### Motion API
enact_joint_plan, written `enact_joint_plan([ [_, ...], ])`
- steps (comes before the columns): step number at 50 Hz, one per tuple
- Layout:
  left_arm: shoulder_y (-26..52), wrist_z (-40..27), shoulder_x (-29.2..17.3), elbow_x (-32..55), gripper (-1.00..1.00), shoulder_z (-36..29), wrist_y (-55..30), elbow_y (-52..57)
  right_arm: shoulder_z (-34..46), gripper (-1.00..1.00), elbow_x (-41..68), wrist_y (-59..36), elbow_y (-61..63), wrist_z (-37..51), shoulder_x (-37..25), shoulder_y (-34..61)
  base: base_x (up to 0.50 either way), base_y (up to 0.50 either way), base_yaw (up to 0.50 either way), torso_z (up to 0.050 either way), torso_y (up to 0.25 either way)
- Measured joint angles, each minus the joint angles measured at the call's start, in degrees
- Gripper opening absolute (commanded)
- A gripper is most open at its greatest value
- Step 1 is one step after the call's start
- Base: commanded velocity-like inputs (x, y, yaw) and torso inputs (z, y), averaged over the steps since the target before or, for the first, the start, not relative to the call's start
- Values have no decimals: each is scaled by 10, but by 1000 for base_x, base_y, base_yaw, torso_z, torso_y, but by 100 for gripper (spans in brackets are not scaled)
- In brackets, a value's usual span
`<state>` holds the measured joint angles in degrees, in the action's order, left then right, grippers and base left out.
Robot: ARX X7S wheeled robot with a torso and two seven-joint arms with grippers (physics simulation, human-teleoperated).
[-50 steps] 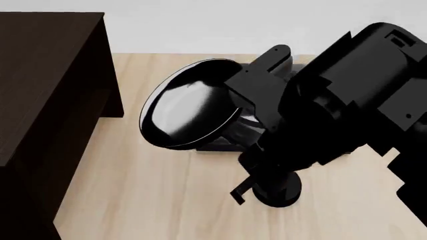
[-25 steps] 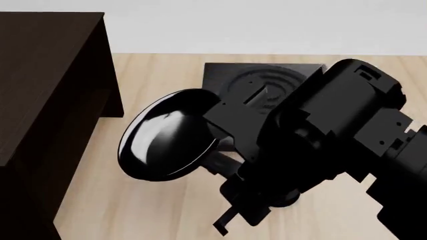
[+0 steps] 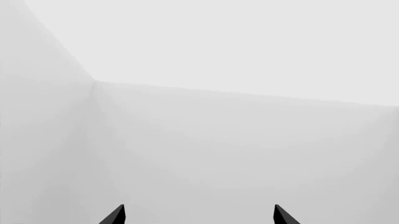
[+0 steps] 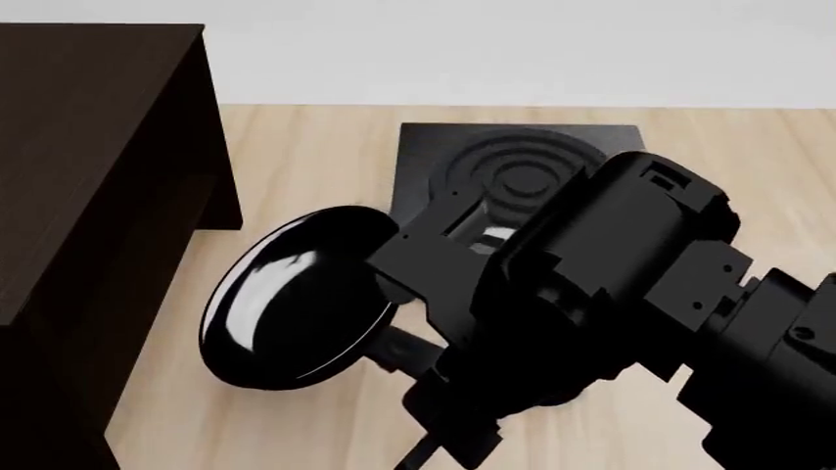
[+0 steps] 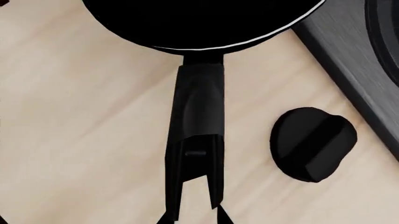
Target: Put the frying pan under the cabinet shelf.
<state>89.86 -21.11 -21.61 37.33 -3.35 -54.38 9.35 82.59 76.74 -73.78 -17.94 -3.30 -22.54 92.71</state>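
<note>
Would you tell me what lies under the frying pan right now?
Bare wooden tabletop shows beneath the lifted frying pan; the patch directly under it is hidden. The stove plate is uncovered.

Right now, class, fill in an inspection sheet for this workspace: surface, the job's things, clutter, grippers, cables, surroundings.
Surface: light wooden tabletop, bare where visible.
Job's things: frying pan held tilted above the table, between the stove plate and the cabinet shelf; not yet under the shelf.
Clutter: square black stove plate with concentric rings; round black knob on the table beside it.
Grippers: right gripper shut on the pan's handle; left gripper open, holding nothing, facing a plain wall.
Cables: nothing seen.
Surroundings: pale grey wall behind the table.
</note>
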Motion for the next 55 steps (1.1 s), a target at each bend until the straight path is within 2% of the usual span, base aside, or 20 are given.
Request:
enact_joint_plan([
  [25,-4,-5,-9,4,100,3,-3,5,22,-100,-31,41,-41,-38,40,-24,0,0,0,1,1],
  [55,-28,3,-20,-10,100,-9,24,-7,46,-100,-86,123,-148,-114,106,-65,0,0,0,0,1],
])
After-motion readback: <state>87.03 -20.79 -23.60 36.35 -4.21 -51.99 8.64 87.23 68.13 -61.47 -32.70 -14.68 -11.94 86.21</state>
